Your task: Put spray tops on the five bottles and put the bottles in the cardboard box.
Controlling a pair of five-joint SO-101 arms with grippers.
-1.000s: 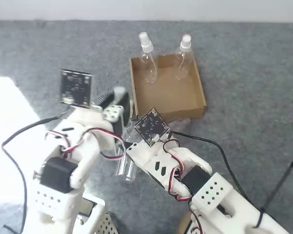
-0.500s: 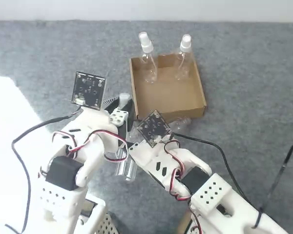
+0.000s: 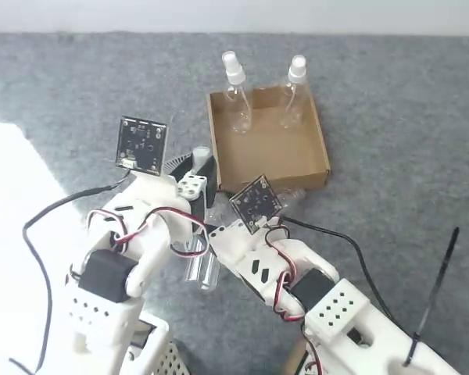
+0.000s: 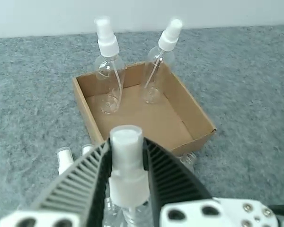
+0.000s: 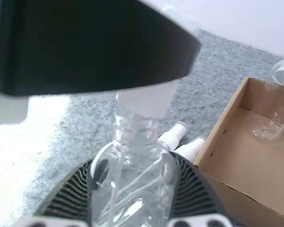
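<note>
In the upper centre of the high view the cardboard box (image 3: 275, 156) is seen with two capped bottles (image 3: 236, 109) stood upright at its far wall, while just below it a clear bottle (image 5: 132, 175) is clamped by the right gripper (image 5: 134, 194) and the spray top (image 4: 127, 142) on its neck is pinched by the left gripper (image 4: 127, 170).

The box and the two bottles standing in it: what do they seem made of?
Box: matte brown cardboard, with raw cut edges. Bottles: transparent and glossy, probably plastic, though glass is possible. Spray tops: opaque white, likely plastic.
</note>
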